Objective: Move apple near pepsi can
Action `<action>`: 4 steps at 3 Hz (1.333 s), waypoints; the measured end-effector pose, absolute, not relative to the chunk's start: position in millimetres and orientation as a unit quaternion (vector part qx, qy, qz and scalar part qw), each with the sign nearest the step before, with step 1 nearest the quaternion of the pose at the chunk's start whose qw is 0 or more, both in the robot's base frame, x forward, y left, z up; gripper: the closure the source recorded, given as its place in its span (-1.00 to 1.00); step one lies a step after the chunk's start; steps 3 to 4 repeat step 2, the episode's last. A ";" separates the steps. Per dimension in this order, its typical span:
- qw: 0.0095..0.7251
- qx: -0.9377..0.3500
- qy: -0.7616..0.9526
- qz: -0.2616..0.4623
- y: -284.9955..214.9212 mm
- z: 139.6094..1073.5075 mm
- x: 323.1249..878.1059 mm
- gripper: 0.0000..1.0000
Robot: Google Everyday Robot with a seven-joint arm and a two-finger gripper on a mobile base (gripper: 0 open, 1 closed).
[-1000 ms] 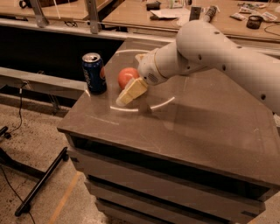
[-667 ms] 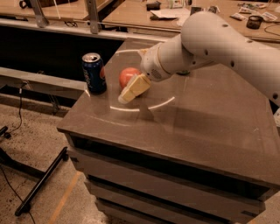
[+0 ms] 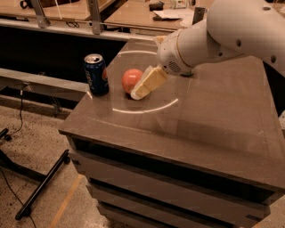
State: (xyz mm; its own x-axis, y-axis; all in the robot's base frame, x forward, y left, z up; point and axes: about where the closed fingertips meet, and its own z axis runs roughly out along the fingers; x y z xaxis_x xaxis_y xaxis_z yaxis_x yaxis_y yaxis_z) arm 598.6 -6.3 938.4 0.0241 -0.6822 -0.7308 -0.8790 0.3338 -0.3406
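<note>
- Gripper [image 3: 141, 88], cream-coloured, at the end of a bulky white arm [image 3: 222, 35]: reached in from the right, angled down and to the left, with its tip low over the left half of the tabletop. Sat against or just in front of the right side of the apple; could not tell which. Clenched or released: released.
- Apple [image 3: 130, 79], round, red-orange: rested on the tabletop, its right portion hidden behind the gripper. Lay near the pepsi can, on that can's right, with a narrow strip of bare surface between the two; not touching.
- Pepsi can [image 3: 96, 75], dark blue with a silver top and a red-and-white logo partly showing: stood upright near the left edge of the tabletop.
- Table [image 3: 213, 116], dark brown, with a flat top over stacked drawer-like fronts: carried both apple and can. Bore pale curved lines [image 3: 147, 109], one arc just in front of the apple and another behind it.
- Floor [image 3: 40, 147], speckled: showed at lower left, crossed by a black stand leg [image 3: 42, 187].
- Benches [image 3: 133, 13] with small clutter: ran along the rear; items too dim to name.
</note>
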 end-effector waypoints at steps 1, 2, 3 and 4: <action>0.436 -0.559 0.698 0.100 -28.7 948.9 584.7 -1.00; 0.435 -0.557 0.701 0.097 -36.3 952.2 579.8 -1.00; 0.435 -0.557 0.701 0.097 -36.3 952.2 579.8 -1.00; 0.435 -0.557 0.701 0.097 -36.3 952.2 579.8 -1.00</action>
